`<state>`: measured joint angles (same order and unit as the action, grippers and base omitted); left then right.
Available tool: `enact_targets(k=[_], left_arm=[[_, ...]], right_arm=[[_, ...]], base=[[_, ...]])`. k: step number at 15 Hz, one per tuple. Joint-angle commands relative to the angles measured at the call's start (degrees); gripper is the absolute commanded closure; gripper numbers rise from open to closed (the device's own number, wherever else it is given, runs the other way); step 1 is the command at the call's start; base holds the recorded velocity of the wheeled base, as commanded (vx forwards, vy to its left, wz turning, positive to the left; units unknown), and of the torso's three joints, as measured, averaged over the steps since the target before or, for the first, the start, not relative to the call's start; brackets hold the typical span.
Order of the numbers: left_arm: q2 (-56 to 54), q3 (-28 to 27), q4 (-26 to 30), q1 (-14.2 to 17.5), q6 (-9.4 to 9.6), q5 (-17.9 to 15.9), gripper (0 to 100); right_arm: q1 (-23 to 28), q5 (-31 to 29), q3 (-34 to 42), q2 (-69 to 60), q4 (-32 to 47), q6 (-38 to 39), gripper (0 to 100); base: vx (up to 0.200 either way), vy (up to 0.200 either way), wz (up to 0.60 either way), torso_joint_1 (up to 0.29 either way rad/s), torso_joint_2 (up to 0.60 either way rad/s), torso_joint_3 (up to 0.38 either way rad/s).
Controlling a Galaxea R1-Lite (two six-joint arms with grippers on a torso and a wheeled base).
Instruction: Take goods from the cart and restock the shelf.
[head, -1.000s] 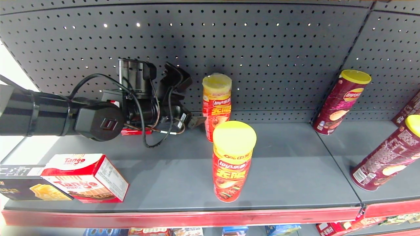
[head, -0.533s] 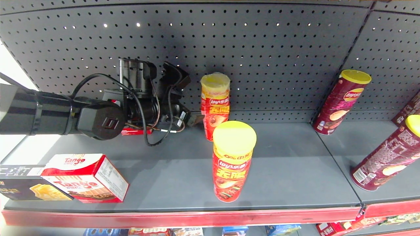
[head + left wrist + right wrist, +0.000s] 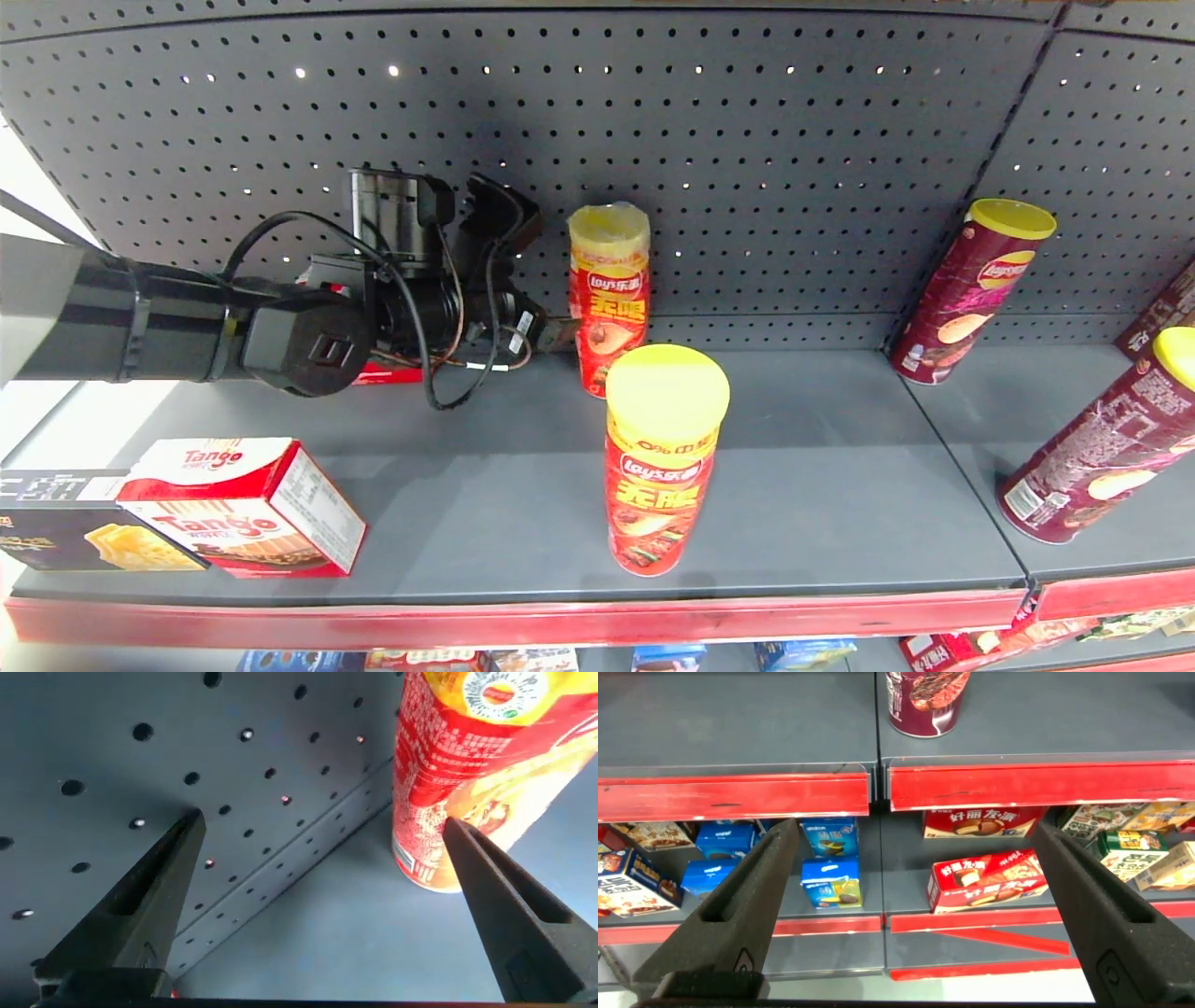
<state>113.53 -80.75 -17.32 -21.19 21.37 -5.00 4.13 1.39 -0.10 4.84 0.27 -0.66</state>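
Red cardboard with a yellow lid marks the chip can (image 3: 609, 299), which is found standing upright at the rear edge of the shelf (image 3: 822, 467), just before the perforated back panel (image 3: 747, 140). Against the pictures of a second ago, the can has been brought from a slight lean to upright and shifted a little toward the shelf's left end, and the left arm has been advanced along the rear edge. The left end effector (image 3: 322, 821) is seen with its fingers spread wide and nothing between them. The can lies just beside one fingertip; contact cannot be confirmed. Placement is judged complete or nearly so, with withdrawal of the arm outstanding. A second like can (image 3: 661, 457) stands near the front edge, apart from the first. The right end effector (image 3: 917, 824) is held spread and empty before the lower shelves.
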Motion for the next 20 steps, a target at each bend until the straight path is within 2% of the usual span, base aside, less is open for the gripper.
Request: enact_targets(k=[1,3,5,7,11,20], left_arm=[[0.11,0.68,0.01,0.01,0.08,0.34,0],[-0.77,3.49,-0.43,0.01,0.51,0.6,0],[-2.53,7.54,-3.33,0.01,0.78,2.19,0],[-2.35,9.03,-5.53,0.09,0.87,3.24,0],[2.13,9.3,-12.65,-0.08,1.13,6.23,0],[3.72,8.77,-13.44,-1.66,0.16,7.11,0]], right_arm=[[0.0,0.02,0.01,0.08,0.0,-0.04,0],[0.0,0.02,0.01,0.08,0.0,-0.04,0],[0.0,0.02,0.01,0.08,0.0,-0.04,0],[0.0,0.02,0.01,0.08,0.0,-0.04,0],[0.0,0.02,0.01,0.08,0.0,-0.04,0],[0.0,0.02,0.01,0.08,0.0,-0.04,0]], base=[[0.0,0.0,0.0,0.0,0.0,0.0],[0.0,0.0,0.0,0.0,0.0,0.0],[0.0,0.0,0.0,0.0,0.0,0.0],[0.0,0.0,0.0,0.0,0.0,0.0],[0.0,0.0,0.0,0.0,0.0,0.0],[0.0,0.0,0.0,0.0,0.0,0.0]])
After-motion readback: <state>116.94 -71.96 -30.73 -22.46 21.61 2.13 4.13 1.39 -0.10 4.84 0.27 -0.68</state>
